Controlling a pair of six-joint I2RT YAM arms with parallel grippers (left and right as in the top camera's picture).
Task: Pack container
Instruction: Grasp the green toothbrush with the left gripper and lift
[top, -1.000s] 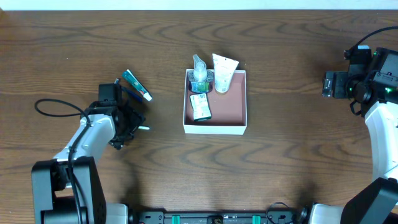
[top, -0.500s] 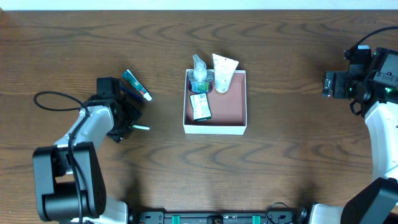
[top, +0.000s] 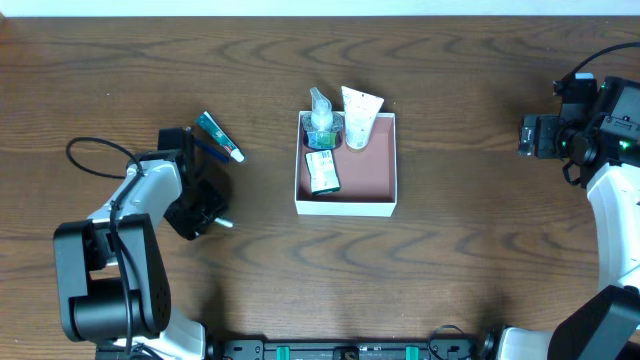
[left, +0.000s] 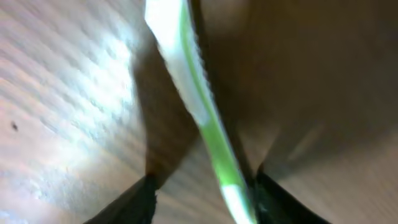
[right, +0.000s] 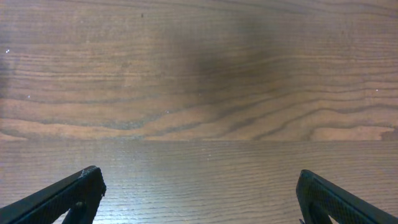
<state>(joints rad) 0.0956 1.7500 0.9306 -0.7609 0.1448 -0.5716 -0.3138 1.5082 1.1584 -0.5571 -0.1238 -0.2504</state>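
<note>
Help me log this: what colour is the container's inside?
The container is pink-brown inside; overhead view.

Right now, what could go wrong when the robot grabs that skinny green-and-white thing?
What looks like a toothbrush lies slanted between the fingers of the left gripper, nearer one finger, so it might twist or slip out when squeezed. The container already holds a bottle, a tube and a small box, so the long toothbrush might bump them or stick out over the wall.
</note>
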